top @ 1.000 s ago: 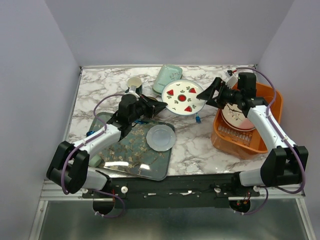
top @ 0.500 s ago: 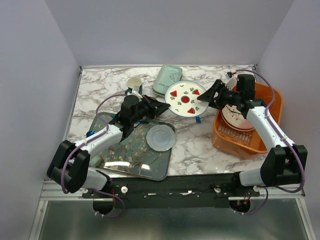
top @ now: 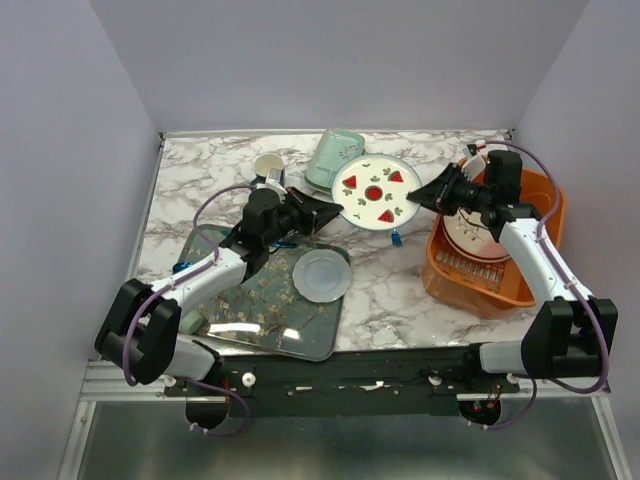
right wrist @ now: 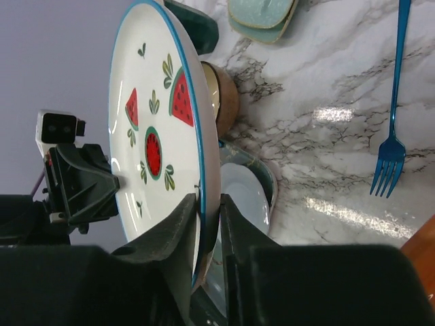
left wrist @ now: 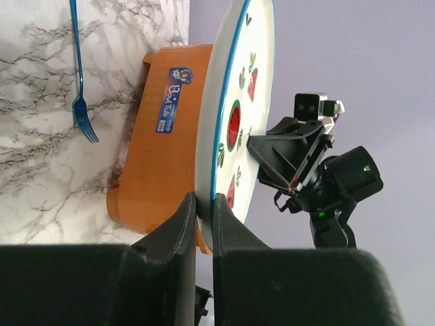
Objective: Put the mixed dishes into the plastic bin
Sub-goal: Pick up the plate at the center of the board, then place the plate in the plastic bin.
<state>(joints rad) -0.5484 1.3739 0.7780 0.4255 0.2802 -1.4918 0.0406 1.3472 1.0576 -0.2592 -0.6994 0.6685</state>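
From above, the white plate (top: 375,193) is being held over the table's back middle by the left gripper (top: 331,212) and right gripper (top: 416,197), near the plastic bin (top: 500,298) at the right edge. Left wrist: its rim is being pinched by narrow jaws. Right wrist: likewise. A handover to the right gripper is probably being made, while room is being left open above the bin.
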